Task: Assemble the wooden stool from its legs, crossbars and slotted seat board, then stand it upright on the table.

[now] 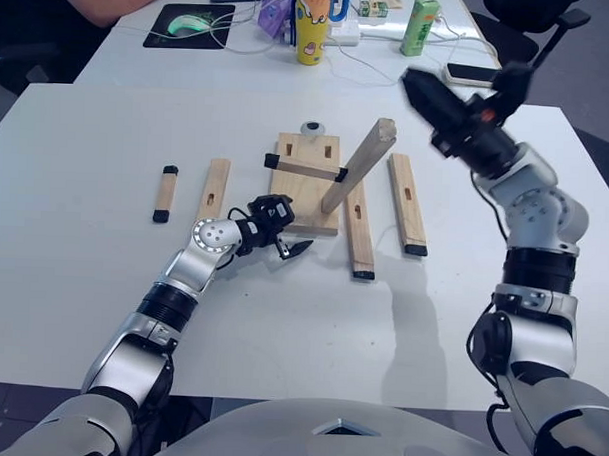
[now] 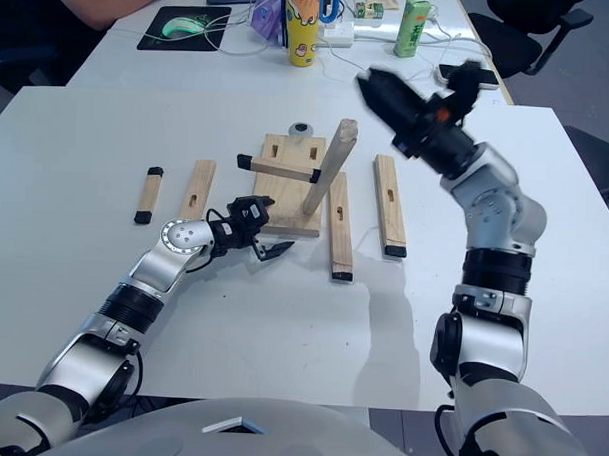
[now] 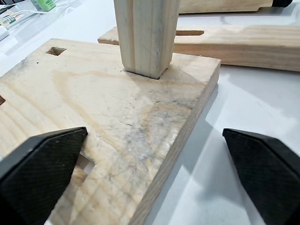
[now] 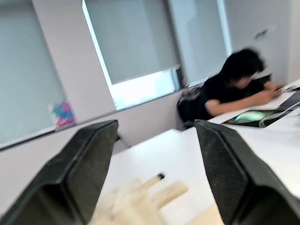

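The slotted seat board lies flat mid-table. One leg stands tilted in its near right slot. A crossbar with black ends lies across the board. Two more legs lie to its right, another leg and a short crossbar to its left. My left gripper is open at the board's near edge, with the board's corner between its fingers. My right gripper is held open in the air, above and right of the standing leg, with nothing in it.
A small round black-and-white object sits just behind the board. The far desk holds a yellow cup, a green carton, a phone, cables and a mouse pad. Bare table lies in front of the board.
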Action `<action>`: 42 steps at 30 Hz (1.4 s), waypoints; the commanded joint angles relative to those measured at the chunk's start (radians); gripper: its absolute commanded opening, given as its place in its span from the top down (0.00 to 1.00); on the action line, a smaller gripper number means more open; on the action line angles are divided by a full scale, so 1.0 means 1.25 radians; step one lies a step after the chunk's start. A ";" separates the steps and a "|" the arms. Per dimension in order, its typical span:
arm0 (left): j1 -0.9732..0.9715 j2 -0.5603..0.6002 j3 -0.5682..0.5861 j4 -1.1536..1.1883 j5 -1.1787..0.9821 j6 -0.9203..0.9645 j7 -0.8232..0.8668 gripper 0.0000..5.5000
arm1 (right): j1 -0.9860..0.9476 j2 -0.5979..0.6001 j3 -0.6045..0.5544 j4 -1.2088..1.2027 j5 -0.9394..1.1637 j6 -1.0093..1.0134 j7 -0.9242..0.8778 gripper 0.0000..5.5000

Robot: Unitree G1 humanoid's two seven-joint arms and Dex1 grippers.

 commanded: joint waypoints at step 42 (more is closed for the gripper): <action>0.180 -0.054 0.041 -0.078 -0.030 0.259 0.126 0.02 | 0.517 0.101 0.255 -0.404 -0.263 0.074 -0.632 0.79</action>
